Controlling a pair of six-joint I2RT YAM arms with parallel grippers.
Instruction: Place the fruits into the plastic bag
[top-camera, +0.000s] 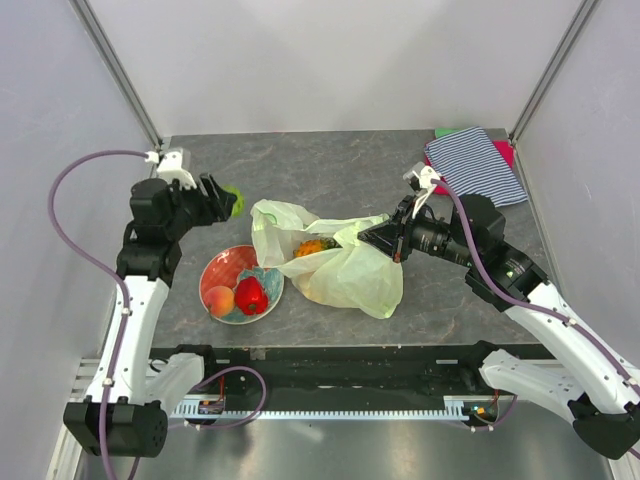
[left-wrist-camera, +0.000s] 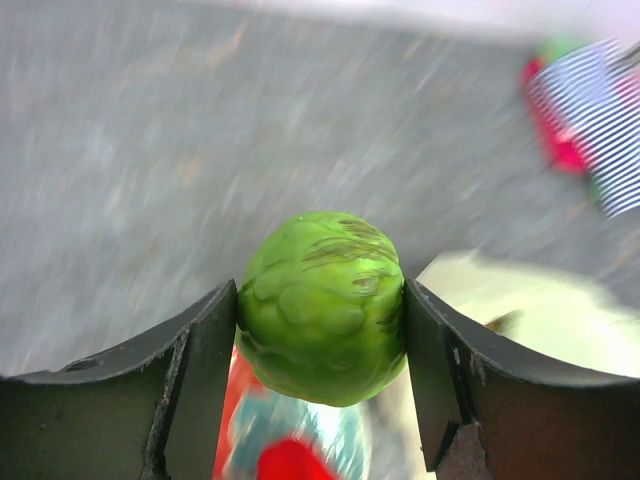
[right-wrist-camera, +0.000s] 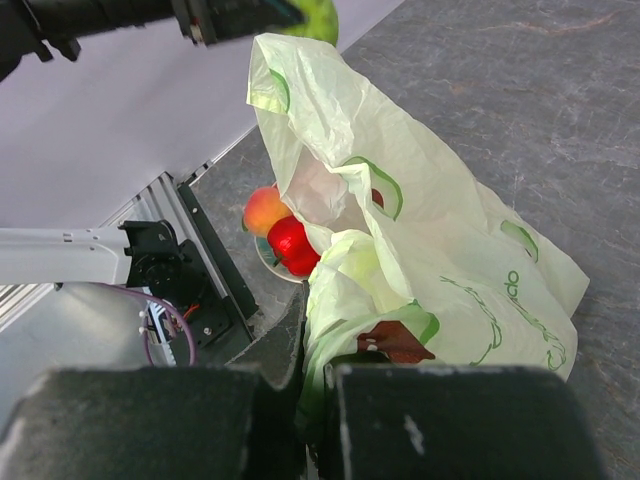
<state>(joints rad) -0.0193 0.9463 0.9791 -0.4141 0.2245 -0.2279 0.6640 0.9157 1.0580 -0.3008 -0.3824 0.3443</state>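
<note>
Left gripper: the left gripper (top-camera: 226, 203) is squeezing the green fruit (top-camera: 236, 203) between its two fingers. It is hanging in the air at the left middle of the top view.
Green fruit: it is bumpy and shiny. It is filling the gap between the fingers in the left wrist view and is not touching the table (top-camera: 330, 165).
Right gripper: the right gripper (top-camera: 372, 237) is pinching the edge of the plastic bag (top-camera: 345, 270), just right of the middle of the top view.
Plastic bag: it is lying crinkled in the middle of the table, with its mouth opening toward the left.
Inside the bag: an orange and green fruit (top-camera: 316, 245) is sitting in the mouth of the bag.
Plate: the red plate (top-camera: 208, 272) is sitting at the lower left, just beside the bag.
On the plate: the peach (top-camera: 219, 300) and the red fruit (top-camera: 251, 296) are lying side by side.
Cloth: the striped cloth (top-camera: 475, 165) is lying in the upper right corner, well apart from the bag.
</note>
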